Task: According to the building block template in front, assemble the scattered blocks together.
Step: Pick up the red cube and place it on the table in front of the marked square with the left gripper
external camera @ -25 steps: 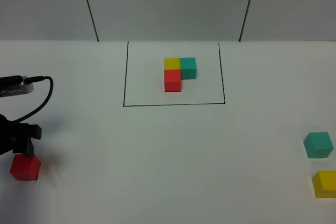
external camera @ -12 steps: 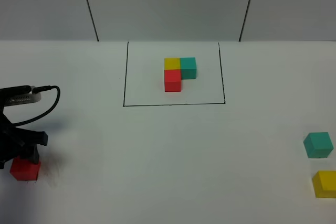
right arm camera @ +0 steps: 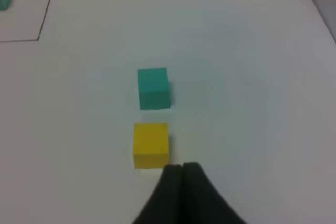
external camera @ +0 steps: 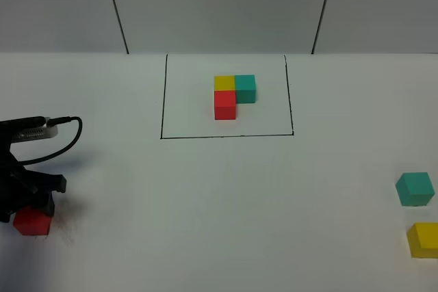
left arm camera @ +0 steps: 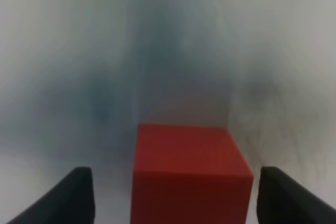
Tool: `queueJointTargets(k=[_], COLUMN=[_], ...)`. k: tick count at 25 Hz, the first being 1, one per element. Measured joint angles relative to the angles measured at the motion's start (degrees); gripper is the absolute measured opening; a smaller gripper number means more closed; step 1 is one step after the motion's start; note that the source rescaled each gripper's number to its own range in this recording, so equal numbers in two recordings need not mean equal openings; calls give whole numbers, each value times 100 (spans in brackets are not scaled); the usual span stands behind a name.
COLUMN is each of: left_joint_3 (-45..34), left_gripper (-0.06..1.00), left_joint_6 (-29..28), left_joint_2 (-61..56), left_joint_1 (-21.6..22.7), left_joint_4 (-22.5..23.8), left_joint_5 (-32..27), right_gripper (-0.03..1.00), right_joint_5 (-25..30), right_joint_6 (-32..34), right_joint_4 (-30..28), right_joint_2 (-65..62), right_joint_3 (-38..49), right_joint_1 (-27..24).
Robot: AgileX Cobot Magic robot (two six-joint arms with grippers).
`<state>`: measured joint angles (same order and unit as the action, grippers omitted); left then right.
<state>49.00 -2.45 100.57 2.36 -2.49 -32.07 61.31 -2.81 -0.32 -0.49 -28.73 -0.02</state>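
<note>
At near L edge of the white tabletop (external camera: 219, 210): small matte red cube (external camera: 32, 223) sits flat, L gripper (external camera: 29, 203) lowered over it. L wrist cam: black fingers (left arm camera: 79, 192) flank the cube w/ a gap each side. Jaws spread, not pinching, no contact seen.

Near R edge: small matte yellow cube (external camera: 424, 239) loose on table. Small matte teal cube (external camera: 415, 189) just behind it, apart.

R gripper (right arm camera: 182, 170) shows only in its own wrist cam: tips pressed together, holding nothing, well above the table.

Further back, L side: thin black cable (external camera: 65, 135) loops off L arm.

Back centre: building block template (external camera: 234, 94), L-shaped trio of joined cubes. Red in front, yellow behind it, teal on yellow's R. All sit inside a thin black rectangle outline (external camera: 226, 136).

Grey wall panels (external camera: 219, 5) behind table.
</note>
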Motion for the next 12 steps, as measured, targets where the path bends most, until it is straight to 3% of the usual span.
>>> queueJointTargets(k=[12], left_joint_3=[0], left_gripper=[93], left_joint_6=[0], left_joint_2=[157], left_joint_1=[0], left_joint_4=[0], left_joint_5=[36], right_gripper=[0], right_joint_5=[0], right_joint_6=[0], right_joint_4=[0], right_joint_2=[0], right_joint_3=[0], right_joint_1=[0])
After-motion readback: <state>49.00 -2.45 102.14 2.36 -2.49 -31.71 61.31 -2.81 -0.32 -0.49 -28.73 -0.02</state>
